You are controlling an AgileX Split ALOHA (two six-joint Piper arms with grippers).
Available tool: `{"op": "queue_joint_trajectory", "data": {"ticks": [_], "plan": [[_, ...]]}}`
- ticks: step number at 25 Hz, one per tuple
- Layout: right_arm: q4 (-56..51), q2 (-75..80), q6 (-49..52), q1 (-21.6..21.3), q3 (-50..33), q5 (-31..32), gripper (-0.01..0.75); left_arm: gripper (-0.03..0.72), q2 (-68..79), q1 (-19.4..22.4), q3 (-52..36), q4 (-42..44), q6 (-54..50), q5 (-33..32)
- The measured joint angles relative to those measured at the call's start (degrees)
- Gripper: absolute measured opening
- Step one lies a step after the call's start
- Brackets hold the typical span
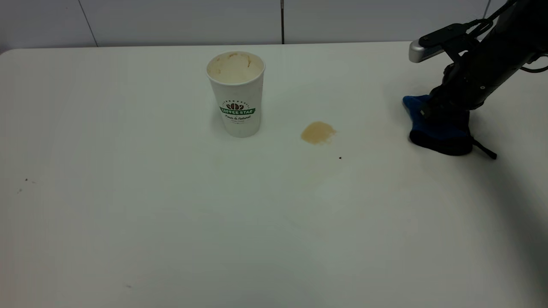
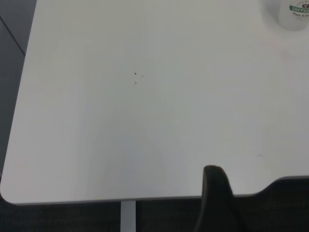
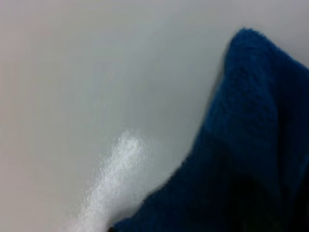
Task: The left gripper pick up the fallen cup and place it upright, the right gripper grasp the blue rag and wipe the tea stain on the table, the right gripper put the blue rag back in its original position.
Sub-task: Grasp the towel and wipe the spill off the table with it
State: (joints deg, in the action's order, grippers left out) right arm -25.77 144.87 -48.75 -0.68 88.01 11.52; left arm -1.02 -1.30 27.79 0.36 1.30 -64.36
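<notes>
The white cup [image 1: 236, 96] with the green logo band stands upright on the white table [image 1: 128, 205], left of centre; its base also shows in the left wrist view [image 2: 292, 14]. The light-brown tea stain [image 1: 318, 132] lies to the cup's right. At the right, my right gripper [image 1: 445, 115] is pressed down into the blue rag [image 1: 421, 124], which bunches up around it; the rag [image 3: 251, 145] covers the right side of the right wrist view and hides the jaws. My left gripper [image 2: 215, 193] hangs back beyond the table's edge, far from the cup, and is out of the exterior view.
A tiny black speck [image 1: 340, 158] lies just right of the stain. The rag's black strap [image 1: 486, 149] trails to the right. The table's rounded corner [image 2: 9, 193] and edge show in the left wrist view. A grey wall [image 1: 171, 21] runs behind the table.
</notes>
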Motion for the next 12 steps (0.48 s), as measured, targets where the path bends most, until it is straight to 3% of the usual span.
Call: {"op": "queue_joint_trajectory", "data": {"ticks": [2,12], "plan": [[-0.01,0.0,-0.04,0.82,0.05,-0.41,0.085,0.494,0.0,0.0,0.0,0.0,0.0,0.0],[-0.12,2.4,-0.07,11.77,5.28,-2.1,0.086,0.494,0.0,0.0,0.0,0.0,-0.05,0.0]]}}
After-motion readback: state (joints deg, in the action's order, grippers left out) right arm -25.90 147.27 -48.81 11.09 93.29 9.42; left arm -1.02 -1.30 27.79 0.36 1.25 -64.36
